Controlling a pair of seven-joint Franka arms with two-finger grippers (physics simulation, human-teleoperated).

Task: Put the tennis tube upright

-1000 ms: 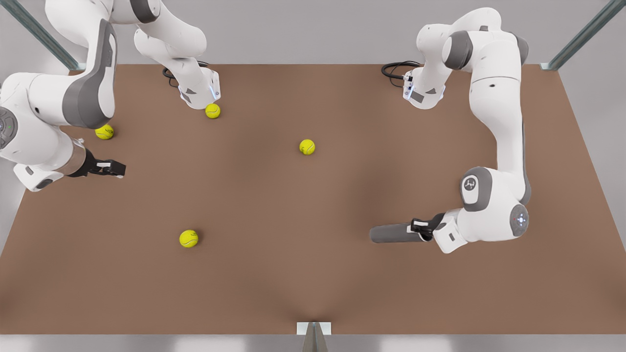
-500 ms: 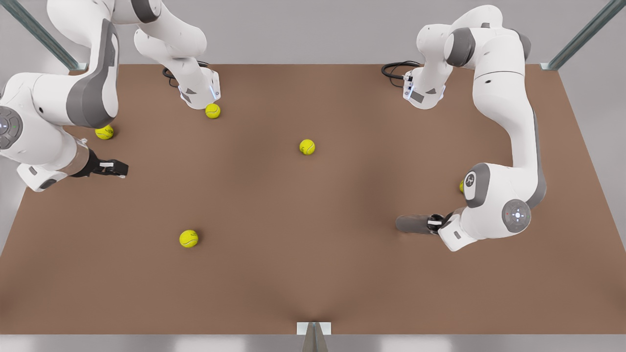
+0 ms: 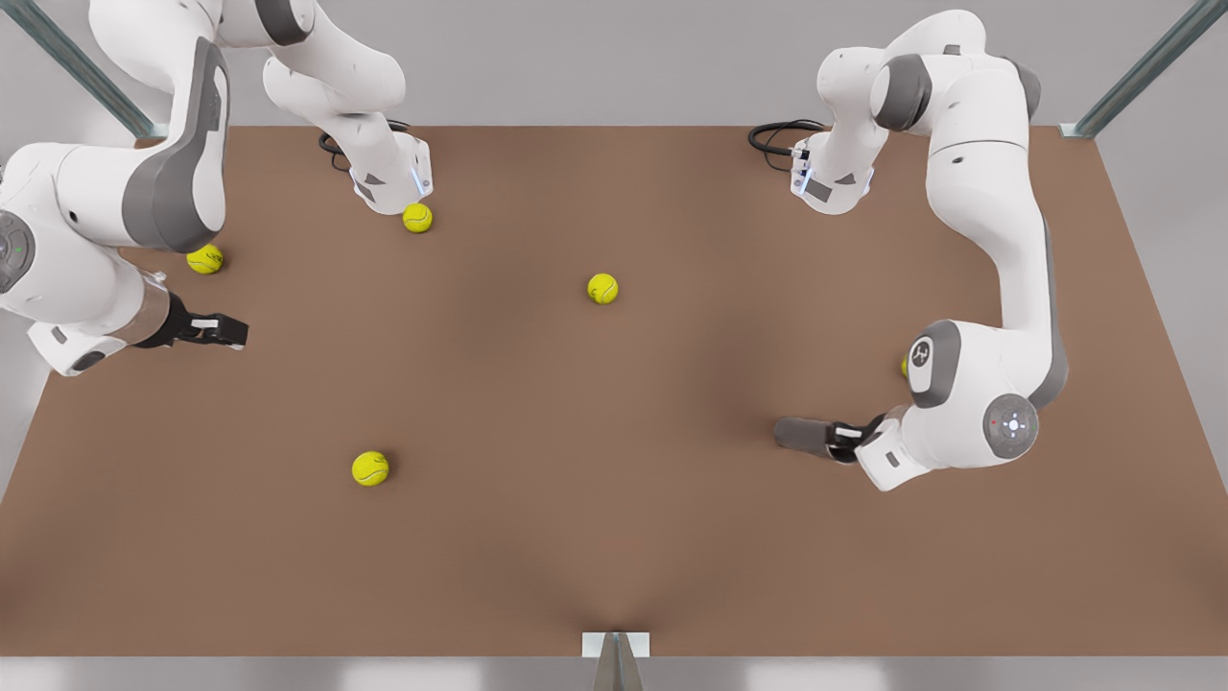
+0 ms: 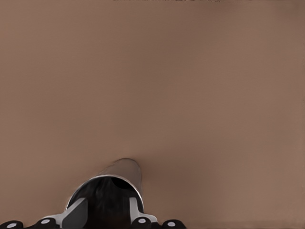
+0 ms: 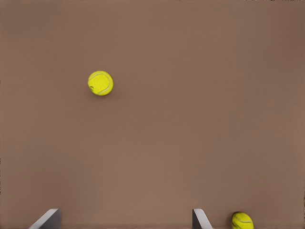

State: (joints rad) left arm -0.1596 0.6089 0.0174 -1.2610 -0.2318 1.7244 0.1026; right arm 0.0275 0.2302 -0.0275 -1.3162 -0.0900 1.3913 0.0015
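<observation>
Tube (image 3: 801, 435) sits tilted, partway to upright, its lower end near the table (image 3: 614, 537) and its top end clamped in the left gripper (image 3: 842, 441); the wrist view looks down its dark barrel (image 4: 112, 191) between the closed-in fingers. Gripping at the top end probably lets the arm swing it vertical. Right gripper (image 3: 225, 331) waits well apart from the tube, fingers spread, empty. Count: one tube, five balls, the nearest (image 3: 905, 366) just beyond the left arm.
</observation>
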